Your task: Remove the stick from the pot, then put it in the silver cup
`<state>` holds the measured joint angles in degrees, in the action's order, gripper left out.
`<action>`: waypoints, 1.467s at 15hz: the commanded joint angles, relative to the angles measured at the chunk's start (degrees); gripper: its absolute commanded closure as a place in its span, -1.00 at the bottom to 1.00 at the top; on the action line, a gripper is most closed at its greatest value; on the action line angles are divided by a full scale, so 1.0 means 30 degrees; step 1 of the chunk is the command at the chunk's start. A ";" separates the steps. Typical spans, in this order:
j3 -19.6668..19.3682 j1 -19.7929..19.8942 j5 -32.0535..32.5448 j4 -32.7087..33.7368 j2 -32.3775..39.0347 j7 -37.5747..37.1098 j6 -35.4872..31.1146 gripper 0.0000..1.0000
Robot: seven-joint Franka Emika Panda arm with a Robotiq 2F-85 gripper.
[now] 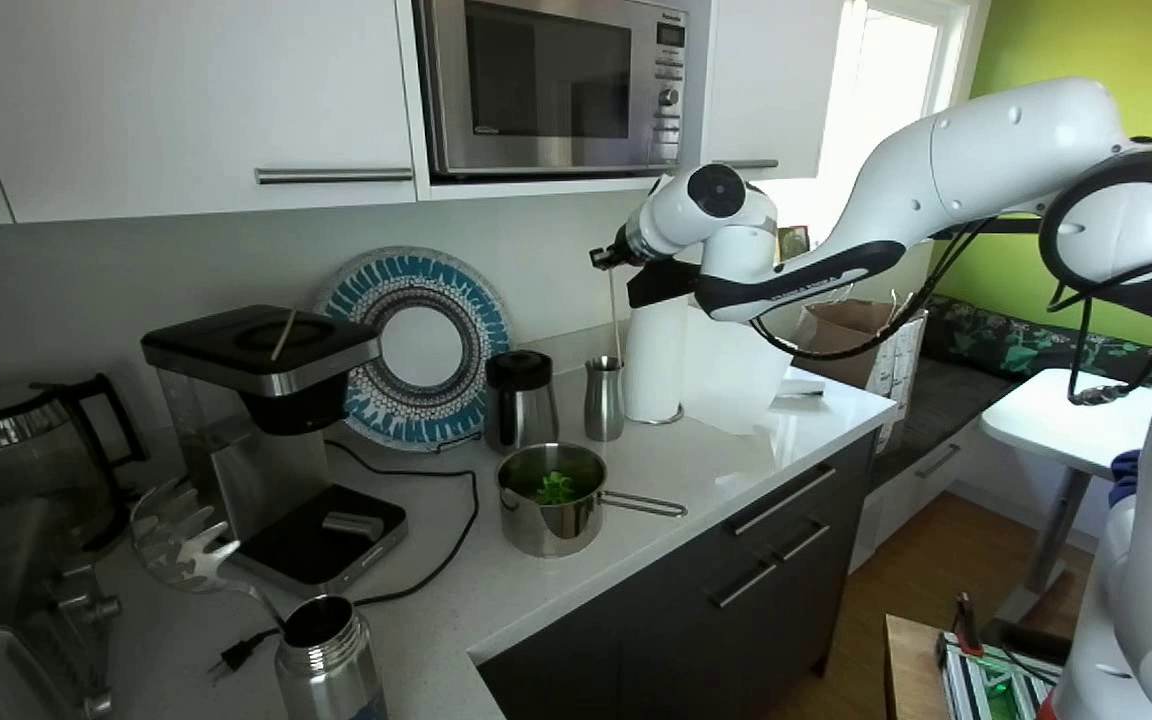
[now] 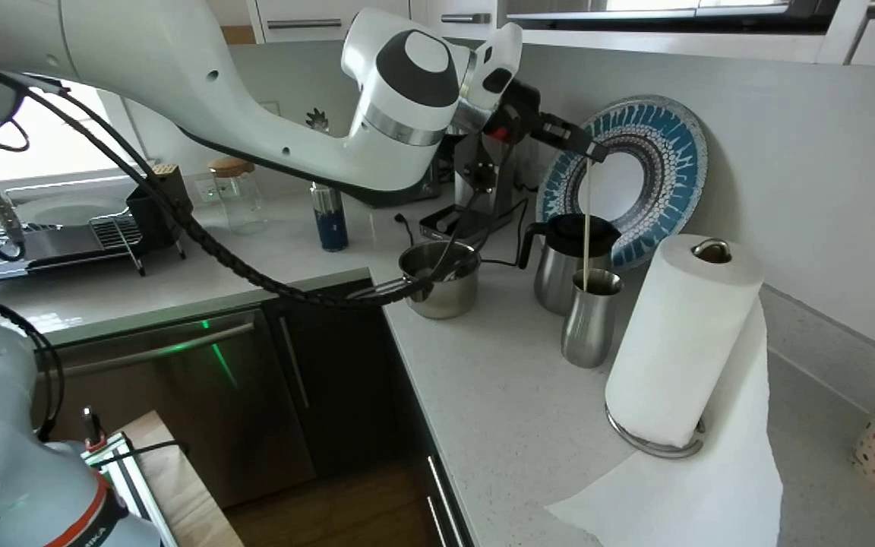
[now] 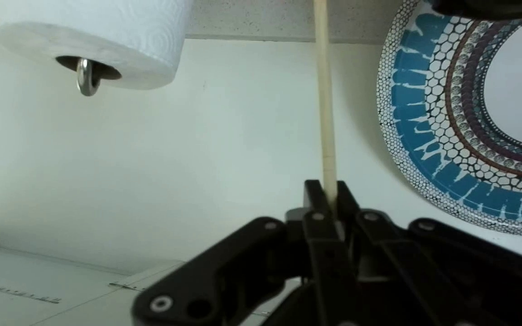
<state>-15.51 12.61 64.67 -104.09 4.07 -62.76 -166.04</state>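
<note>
- With my tool [image 3: 328, 192] I pinch the stick [image 3: 324, 90] near its top, so the lower end dips into the cup [image 2: 589, 328].
- Upright, the cup should hold it.

The stick [image 3: 326, 104] looks wooden, the silver cup [image 2: 588, 330] dull metal.
</note>
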 commanded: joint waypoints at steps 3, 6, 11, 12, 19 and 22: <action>0.0190 -0.0029 -0.0673 0.0105 0.0098 0.0098 -0.0134 0.96; 0.0276 0.0020 -0.0846 0.0559 0.0662 0.0021 -0.0264 0.96; 0.0302 0.0065 -0.0803 0.1861 0.2015 0.0170 0.0057 0.34; 0.0349 0.0097 -0.1004 0.1852 0.2157 0.0462 0.0200 0.30; 0.1559 -0.0308 -0.3665 -0.1710 -0.1131 0.5585 0.0725 -0.74; 0.2121 -0.0714 -0.5711 -0.4393 -0.3710 0.9920 0.1679 -1.00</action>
<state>-10.46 11.86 52.95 -106.31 2.79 -44.35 -164.62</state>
